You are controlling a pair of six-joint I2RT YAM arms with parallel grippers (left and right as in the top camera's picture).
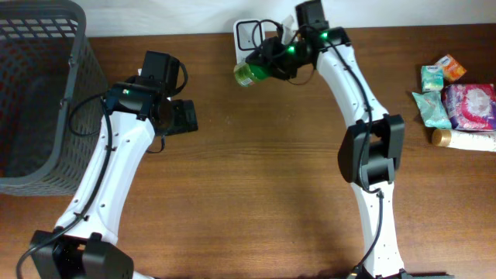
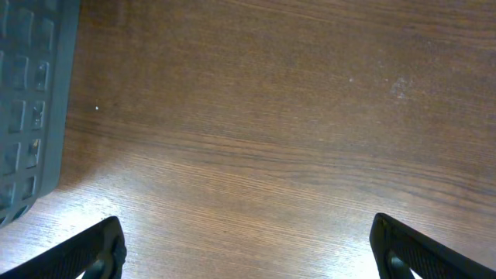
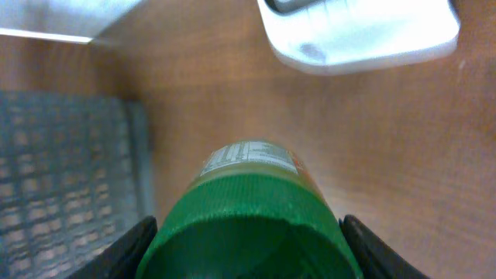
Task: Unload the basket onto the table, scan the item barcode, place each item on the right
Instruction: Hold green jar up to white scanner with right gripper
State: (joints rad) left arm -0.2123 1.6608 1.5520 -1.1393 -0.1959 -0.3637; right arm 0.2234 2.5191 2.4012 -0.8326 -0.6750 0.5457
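**Brown wood counter — green bottle held beside the white device**

Wood-grain counter (image 1: 256, 170), pale wall along its far edge. Grey mesh basket (image 1: 39, 93) at the far left. Small heap of goods at the far right: pink packet (image 1: 471, 105), teal packets (image 1: 431, 97), white tube (image 1: 469, 139).

Right tool (image 1: 267, 68): at the far edge of the counter, jaws partway closed on the green bottle (image 1: 246, 74). The wrist view shows the green cap end filling the gap, with a dark finger (image 3: 124, 252) pressed on each side. The bottle lies sideways and sticks out to the left of the tool. A white printed label shows on its upper side; the print is too blurred to read and I cannot make out a barcode.

White device (image 1: 246, 35): flat on the counter by the wall. From overhead the bottle sits just at its near left corner. I cannot tell whether they touch or whether the bottle is clear of the wood.

Left tool (image 1: 182, 118): well apart from the bottle, near the basket. Jaws spread as wide as they go, nothing between them — only bare wood under its fingertips (image 2: 85, 252).
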